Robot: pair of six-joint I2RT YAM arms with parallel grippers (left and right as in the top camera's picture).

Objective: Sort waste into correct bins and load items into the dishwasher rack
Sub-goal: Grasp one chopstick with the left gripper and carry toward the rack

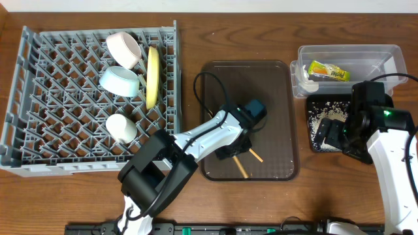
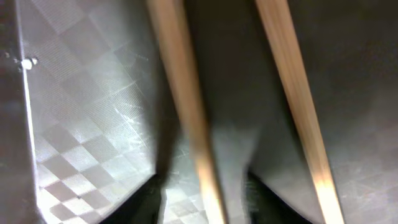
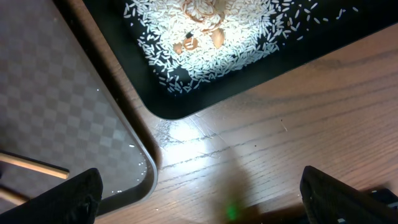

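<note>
Two wooden chopsticks (image 1: 240,168) are lying on the dark brown serving tray (image 1: 274,91), toward its near edge. In the left wrist view they are running side by side, slightly splayed and not touching. The left gripper (image 1: 236,150) is hanging directly over them, close to the tray surface. It is about half open, but whether it is closing cannot be told: the wrist view is showing only blurred dark shapes at its bottom edge, with one stick running between them.

Handling judgement: the sticks are probably light, stiff, thin and smooth, so they are liable to roll or pivot between the pads. A hold near mid-length, square across the stick, is looking best for balance. A pinch at one tip is risking a swing. Because they are lying flat on a hard surface, the fingertips are having to reach the tray on either side.

The right gripper (image 3: 211,208) is hovering with fingers spread wide and nothing between them, beside a corner of the black tray (image 3: 205,106) holding the rice (image 3: 211,43). The dishwasher rack (image 1: 59,111), at the left, is carrying the yellow plate (image 1: 152,75), light blue bowl (image 1: 119,79), white bowl (image 1: 124,49) and small white cup (image 1: 121,128).
</note>
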